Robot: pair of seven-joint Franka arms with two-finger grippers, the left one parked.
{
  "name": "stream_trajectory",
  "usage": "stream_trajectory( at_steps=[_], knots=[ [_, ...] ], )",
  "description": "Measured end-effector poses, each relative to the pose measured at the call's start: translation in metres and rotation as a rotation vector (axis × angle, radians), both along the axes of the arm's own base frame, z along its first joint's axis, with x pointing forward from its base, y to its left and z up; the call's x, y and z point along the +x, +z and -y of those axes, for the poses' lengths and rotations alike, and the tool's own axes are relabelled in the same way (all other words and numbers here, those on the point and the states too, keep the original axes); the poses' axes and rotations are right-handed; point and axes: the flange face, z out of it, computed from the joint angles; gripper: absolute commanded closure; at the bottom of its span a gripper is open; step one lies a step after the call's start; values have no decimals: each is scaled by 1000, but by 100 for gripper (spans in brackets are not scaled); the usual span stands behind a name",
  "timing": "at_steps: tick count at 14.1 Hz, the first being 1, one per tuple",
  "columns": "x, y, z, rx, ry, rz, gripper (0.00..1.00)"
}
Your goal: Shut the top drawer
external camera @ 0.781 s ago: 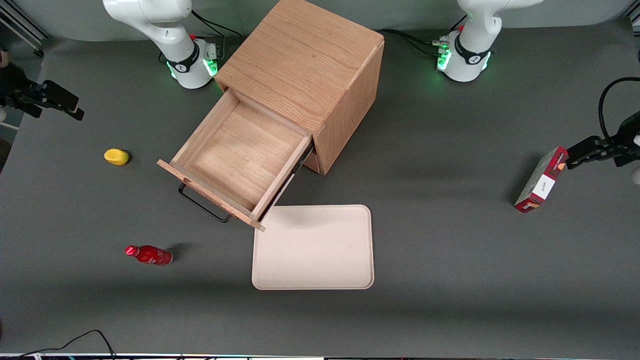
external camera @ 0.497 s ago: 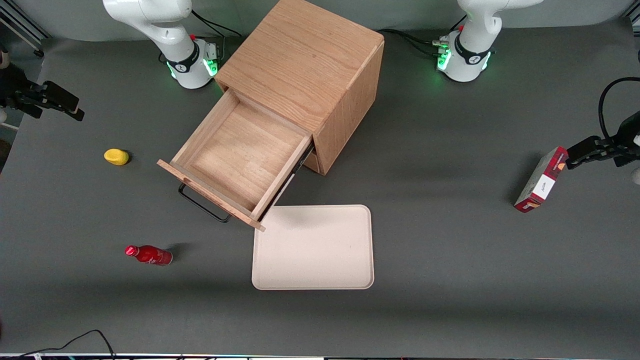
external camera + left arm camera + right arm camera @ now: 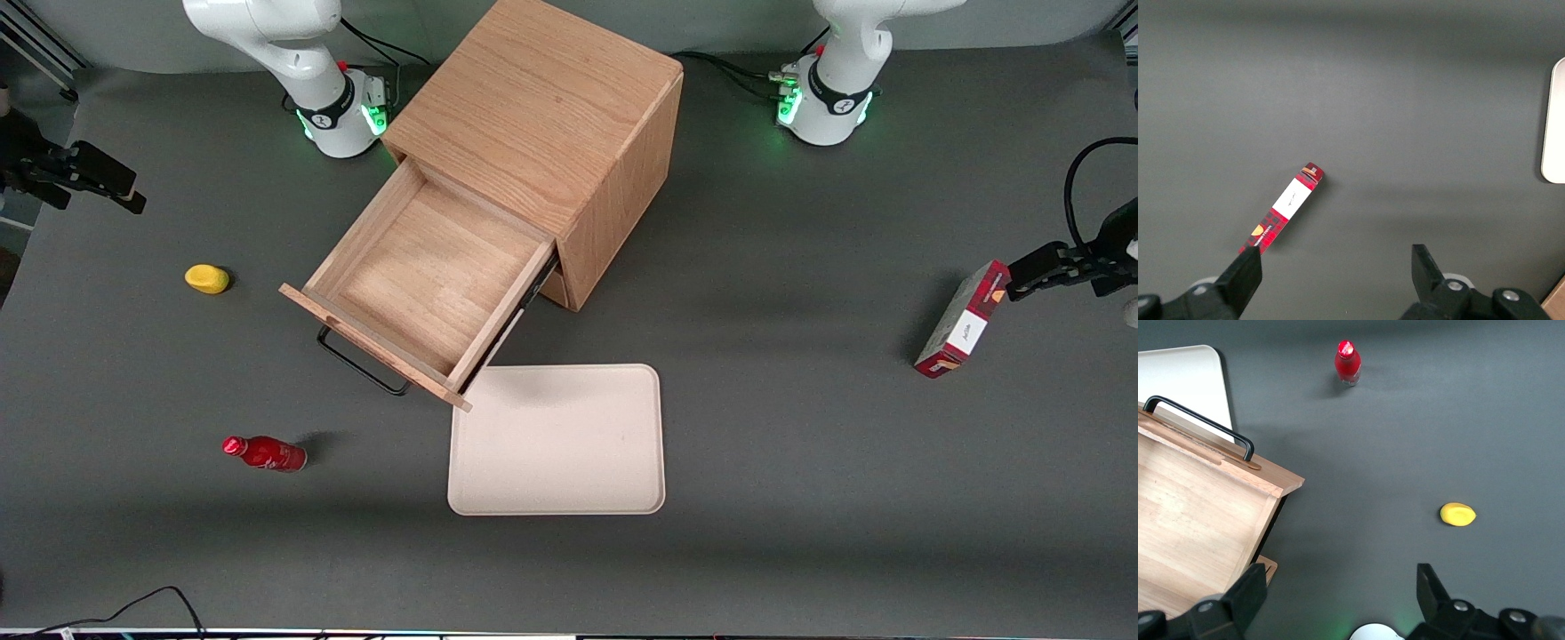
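The oak cabinet (image 3: 542, 124) stands in the middle of the table. Its top drawer (image 3: 427, 276) is pulled far out and is empty, with its front panel and thin black bar handle (image 3: 360, 364) turned toward the front camera. The drawer (image 3: 1198, 513) and handle (image 3: 1201, 423) also show in the right wrist view. My right gripper (image 3: 133, 197) hangs above the table's edge at the working arm's end, well apart from the drawer. It is open and empty (image 3: 1338, 590), its fingers (image 3: 1248, 593) wide apart.
A yellow object (image 3: 206, 278) lies between gripper and drawer. A red bottle (image 3: 265, 452) stands nearer the front camera. A cream tray (image 3: 557, 438) lies in front of the drawer's corner. A red box (image 3: 963, 319) stands toward the parked arm's end.
My right gripper has not moved. The drawer has not moved.
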Motion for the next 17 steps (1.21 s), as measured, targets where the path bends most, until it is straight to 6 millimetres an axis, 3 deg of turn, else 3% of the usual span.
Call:
stream_trajectory(
  at_steps=[7, 9, 13, 17],
  knots=[
    [1, 1, -2, 1, 4, 2, 0],
    [10, 5, -15, 2, 28, 11, 0],
    [61, 16, -75, 19, 142, -14, 0],
    [104, -2, -99, 48, 181, -15, 0]
  ],
)
